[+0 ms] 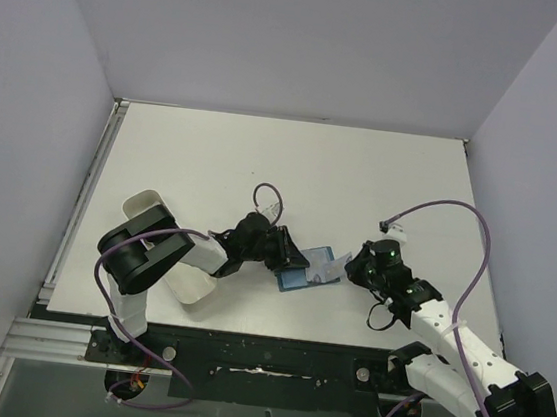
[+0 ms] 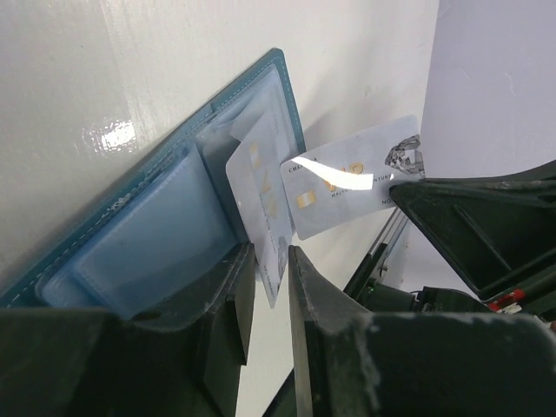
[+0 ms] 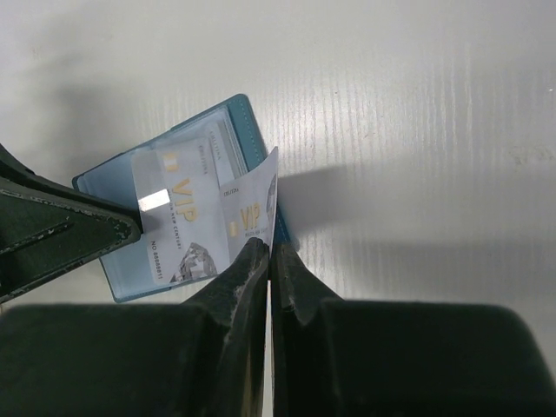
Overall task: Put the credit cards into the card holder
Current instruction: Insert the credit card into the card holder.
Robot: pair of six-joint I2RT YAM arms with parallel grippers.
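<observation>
Left gripper (image 2: 270, 265) has its fingers drawn close on the lower end of one card (image 2: 258, 195). That card lies nearly flat and bows at its top corner against the clear pockets of the wallet (image 2: 130, 243). Right gripper (image 3: 270, 254) has its fingers pressed together on a second card (image 3: 254, 213), held at a slant and just to the right of the first. The two cards overlap above the wallet's right half. The wallet lies open on the white table (image 3: 417, 130), between the two grippers and close to the table's near edge.

The step in hand looks like feeding the first card into a pocket. To do it well, the leading edge should be lowered until it lies almost level with the pocket mouth. It should then slide in along the pocket's length rather than being pushed down into the plastic. The bow in the card suggests it is pressing on the sleeve, not entering it. The wallet is loose, so a shove could skate it across the table. The second card would be better lifted away to the right, since it crowds the pocket. Which slot the corner touches cannot be told.
</observation>
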